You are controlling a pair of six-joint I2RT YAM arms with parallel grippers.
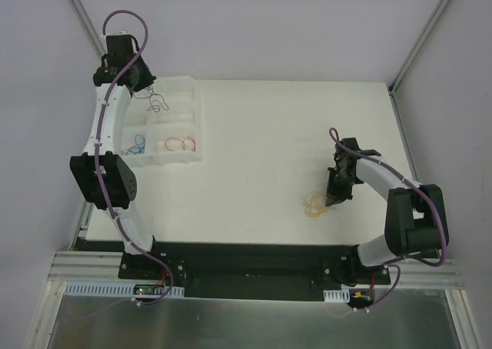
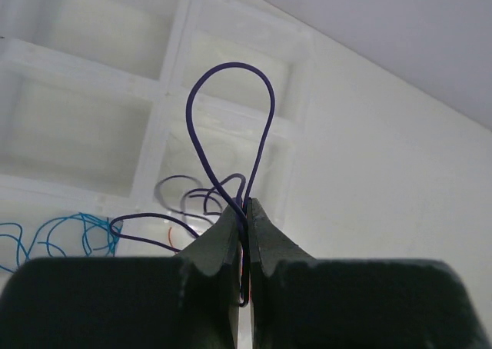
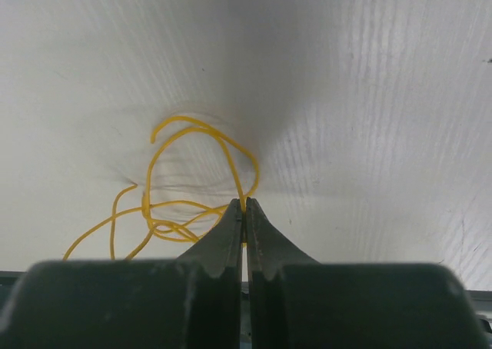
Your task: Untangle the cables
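Left gripper (image 2: 244, 211): pinching purple wire (image 2: 231, 64), loop standing over tray (image 2: 173, 95). Right gripper (image 3: 244, 207): pinching yellow wire (image 3: 181, 119), tangle trailing to its left.

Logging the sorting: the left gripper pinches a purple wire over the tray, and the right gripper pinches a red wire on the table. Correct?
Not quite: the right gripper pinches a yellow wire, not a red one, as the right wrist view shows. The rest stands.

A translucent divided tray (image 1: 197, 134) sits far left on the white table (image 1: 292, 149).
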